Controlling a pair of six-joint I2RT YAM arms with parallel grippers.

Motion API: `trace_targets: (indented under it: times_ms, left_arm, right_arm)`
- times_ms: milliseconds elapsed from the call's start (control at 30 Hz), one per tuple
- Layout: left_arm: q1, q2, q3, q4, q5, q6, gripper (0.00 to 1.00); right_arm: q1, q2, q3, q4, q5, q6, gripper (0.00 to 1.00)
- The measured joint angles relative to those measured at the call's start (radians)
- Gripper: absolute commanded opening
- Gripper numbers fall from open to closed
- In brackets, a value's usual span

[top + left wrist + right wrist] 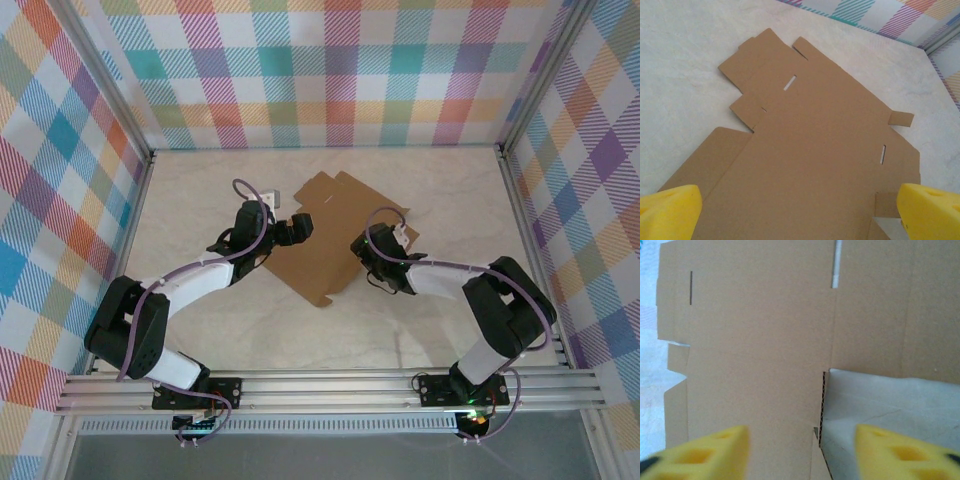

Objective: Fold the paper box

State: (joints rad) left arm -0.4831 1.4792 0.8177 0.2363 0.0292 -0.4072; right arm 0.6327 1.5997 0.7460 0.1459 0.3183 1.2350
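Desk: smooth, pale marbled surface. Paper box: flat, unfolded brown corrugated die-cut sheet lying mid-desk. Judged light, stiff in the panels and liable to slide; best gripped at a flap edge. Left hand spread wide and empty; right hand parted and empty, both over the sheet. Small tab looks tearable.

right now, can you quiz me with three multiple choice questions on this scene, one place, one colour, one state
1. Where is the cardboard sheet?
A. on the table
B. on the metal rail
C. leaning against the back wall

2. What colour is the sheet?
A. white
B. brown
C. blue

3. What state is it in?
A. a closed box
B. a crumpled ball
C. an unfolded sheet

Answers:
1. A, it lies mid-table in the top view.
2. B, it is plain brown all over.
3. C, it is spread out with no walls raised.
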Motion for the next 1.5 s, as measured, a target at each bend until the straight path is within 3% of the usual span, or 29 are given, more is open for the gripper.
trace_targets:
  times_ms: [200, 400, 600, 800, 1000, 1267, 1433, 1500]
  left_arm:
    - [-0.007, 0.039, 0.026, 0.001, 0.002, -0.054, 1.0]
    - [-0.058, 0.251, 0.221, -0.013, 0.023, -0.154, 1.0]
    - [-0.114, 0.505, 0.461, -0.028, 0.123, -0.296, 1.0]
    - [-0.153, 0.626, 0.542, -0.097, 0.19, -0.332, 1.0]
    - [-0.127, 0.625, 0.571, -0.203, 0.288, -0.23, 1.0]
    - [-0.05, 0.589, 0.606, -0.518, 0.431, 0.111, 1.0]
    - [-0.026, 0.527, 0.525, -0.579, 0.484, 0.241, 1.0]
    - [-0.018, 0.521, 0.507, -0.57, 0.5, 0.266, 1.0]
  right_arm:
    - [-0.072, -0.138, -0.053, -0.05, 0.071, -0.129, 0.86]
    - [-0.245, -0.242, -0.047, -0.117, 0.014, -0.321, 0.9]
    - [-0.386, -0.214, 0.024, -0.172, -0.102, -0.475, 0.91]
    - [-0.457, -0.085, 0.176, -0.195, -0.235, -0.582, 0.91]
    - [-0.488, 0.027, 0.354, -0.24, -0.34, -0.681, 0.91]
    - [-0.518, 0.089, 0.467, -0.311, -0.453, -0.813, 0.92]
    - [-0.532, 0.206, 0.611, -0.411, -0.572, -0.935, 0.88]
    - [-0.535, 0.261, 0.662, -0.451, -0.65, -0.967, 0.83]
